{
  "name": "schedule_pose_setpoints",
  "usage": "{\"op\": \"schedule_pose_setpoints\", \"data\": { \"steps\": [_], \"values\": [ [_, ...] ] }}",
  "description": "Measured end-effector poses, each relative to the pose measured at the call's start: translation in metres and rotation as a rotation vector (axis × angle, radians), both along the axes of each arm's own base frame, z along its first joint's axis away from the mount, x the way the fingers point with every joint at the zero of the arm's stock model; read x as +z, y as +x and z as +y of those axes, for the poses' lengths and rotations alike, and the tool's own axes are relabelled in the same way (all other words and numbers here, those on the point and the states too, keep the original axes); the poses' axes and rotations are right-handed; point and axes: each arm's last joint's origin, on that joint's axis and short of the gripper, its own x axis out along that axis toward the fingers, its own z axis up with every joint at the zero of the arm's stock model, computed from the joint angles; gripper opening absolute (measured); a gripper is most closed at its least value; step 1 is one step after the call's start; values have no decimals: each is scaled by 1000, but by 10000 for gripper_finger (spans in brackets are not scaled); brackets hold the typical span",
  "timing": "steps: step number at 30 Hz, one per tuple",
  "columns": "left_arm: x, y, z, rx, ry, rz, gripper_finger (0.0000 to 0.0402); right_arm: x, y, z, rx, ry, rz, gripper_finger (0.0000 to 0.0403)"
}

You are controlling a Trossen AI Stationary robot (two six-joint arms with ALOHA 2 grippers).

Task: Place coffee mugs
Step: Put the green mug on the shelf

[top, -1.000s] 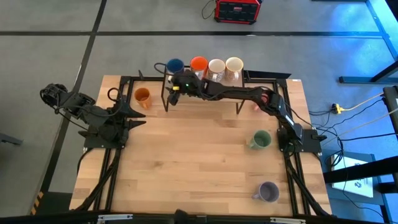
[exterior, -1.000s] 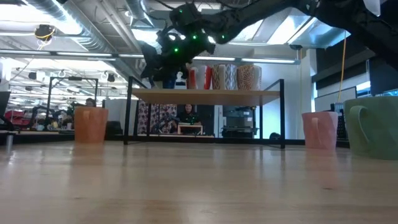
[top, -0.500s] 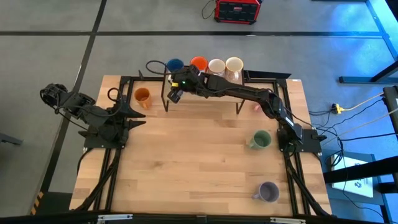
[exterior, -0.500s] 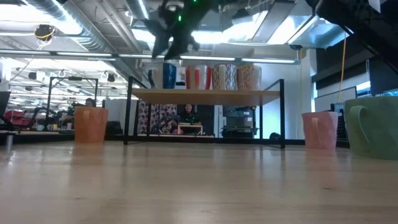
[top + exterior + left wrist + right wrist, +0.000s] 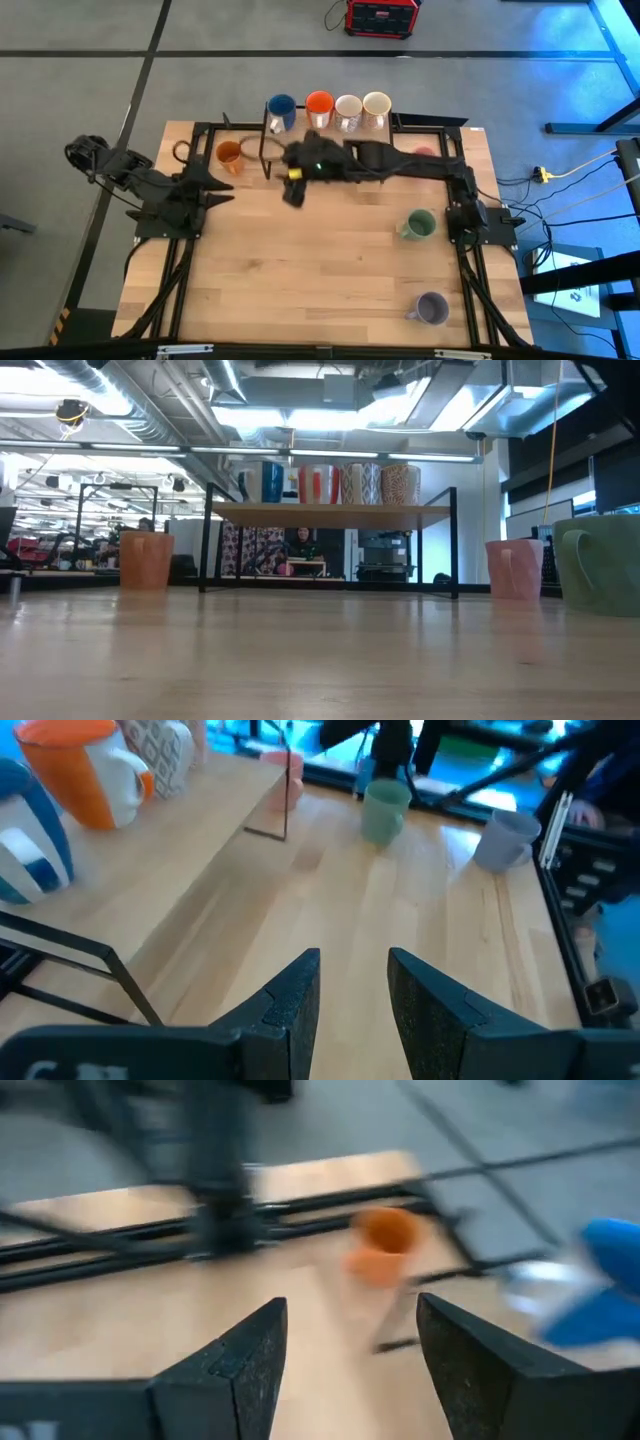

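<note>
Nearest to the front edge of the desk (image 5: 300, 290) stands the lavender mug (image 5: 431, 307), on the right side and alone. A little farther in, still on the right, the green mug (image 5: 419, 225) stands near the base of the right arm. The pink mug (image 5: 516, 568) is farther back on the same side (from above the arm covers most of it).

On the left side, the left gripper (image 5: 222, 187) waits high over the desk, and its fingers (image 5: 290, 1003) are parted by a narrow gap with nothing between them. The right gripper (image 5: 292, 192) hangs over the middle of the desk, in front of the shelf, and its fingers (image 5: 245, 1355) stand half apart and empty.

Behind the left gripper, the amber orange mug (image 5: 229, 155) stands on the desk just beside the left leg of the small shelf (image 5: 330, 512). On top of this shelf four mugs stand in one row, close together: the blue mug (image 5: 281, 108), the red-orange mug (image 5: 319, 104), then the two white mugs (image 5: 348, 109), the second (image 5: 377, 104) at the right end.
</note>
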Motion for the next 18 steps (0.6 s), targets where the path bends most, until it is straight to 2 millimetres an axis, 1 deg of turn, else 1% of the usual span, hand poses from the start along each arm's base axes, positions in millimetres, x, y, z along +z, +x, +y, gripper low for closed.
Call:
{"op": "schedule_pose_setpoints", "data": {
  "steps": [3, 6, 10, 13, 16, 18],
  "values": [
    [-12, 5, -4, -41, -42, 22, 114, 7, -5, 34, 147, 56, -22, 209],
    [-22, 12, -11, -100, -121, 9, 114, 2, -10, 67, 177, 99, 12, 209],
    [-34, 20, -20, -191, -206, 17, 114, -4, -22, 106, 118, 105, 64, 209],
    [-43, 26, -27, -227, -215, 28, 114, -14, -31, 134, 74, 113, 94, 209],
    [-48, 31, -33, -244, -222, 32, 114, -22, -46, 156, 18, 125, 138, 209],
    [-51, 34, -37, -250, -231, 30, 114, -25, -61, 166, -37, 115, 178, 209]
  ]
}}
